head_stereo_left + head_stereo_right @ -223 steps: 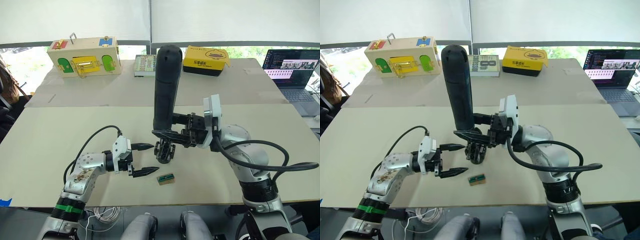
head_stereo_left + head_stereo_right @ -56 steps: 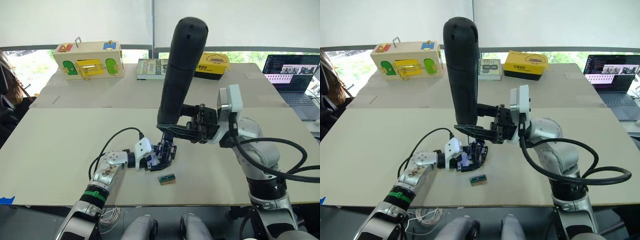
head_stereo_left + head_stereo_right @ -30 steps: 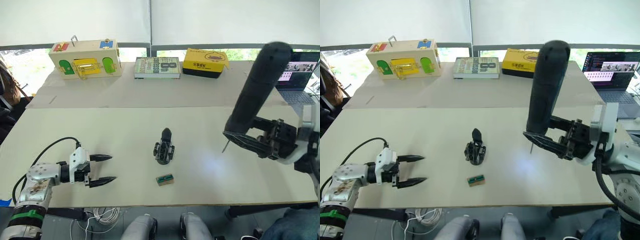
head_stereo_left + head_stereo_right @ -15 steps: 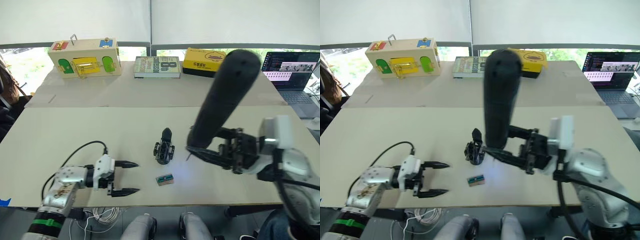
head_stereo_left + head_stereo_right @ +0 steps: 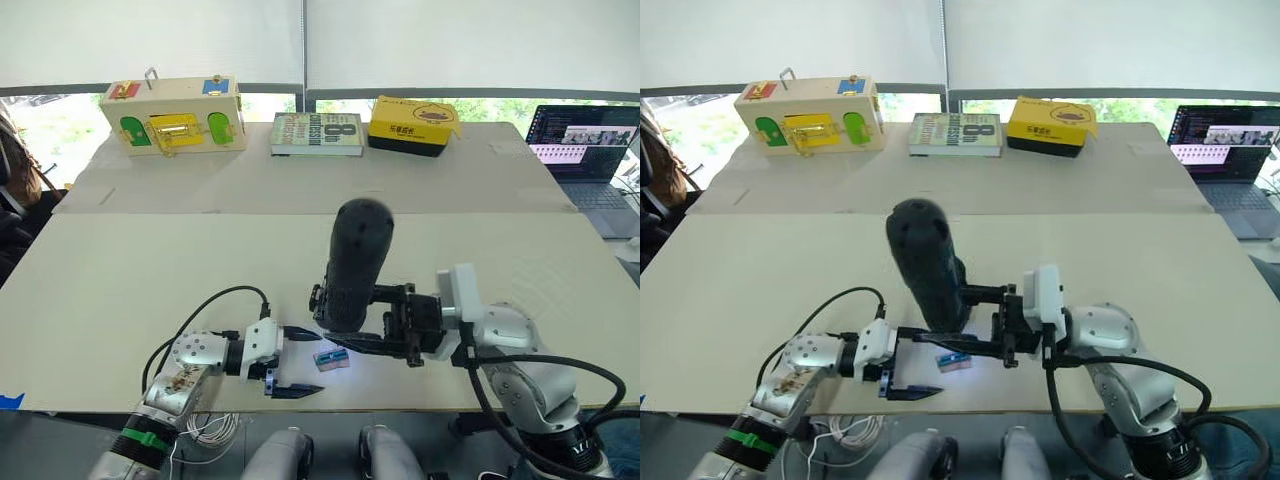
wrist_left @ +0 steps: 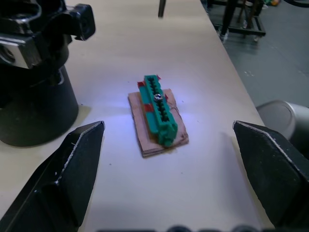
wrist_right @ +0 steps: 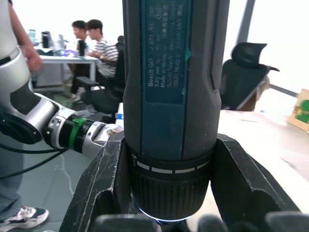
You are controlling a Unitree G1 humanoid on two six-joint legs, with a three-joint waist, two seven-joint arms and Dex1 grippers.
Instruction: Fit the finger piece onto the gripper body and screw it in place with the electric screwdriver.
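Observation:
My right gripper (image 5: 345, 330) is shut on the electric screwdriver (image 5: 355, 262), a thick black cylinder tilted up over the table's front middle; its collar sits between the black fingers (image 7: 104, 179). The screwdriver covers most of the gripper body in the head views. In the left wrist view the gripper body (image 6: 34, 96) shows as a black block on a rounded base, and the thin metal bit (image 6: 161, 7) pokes in beyond it. The finger piece is hidden. My left gripper (image 5: 318, 362) is open and low over the table, just left of a small green-topped block.
The green-topped tan block (image 6: 157, 113) lies just beyond my left fingertips, beside the gripper body. At the table's back stand a wooden latch box (image 5: 172, 115), a book (image 5: 317, 133) and a yellow box (image 5: 413, 122). A laptop (image 5: 585, 145) sits far right. People sit in the background (image 7: 96, 48).
My right arm has swung the screwdriver down and left, in front of the gripper body. My left gripper has slid right, up to the green-topped block, still open.

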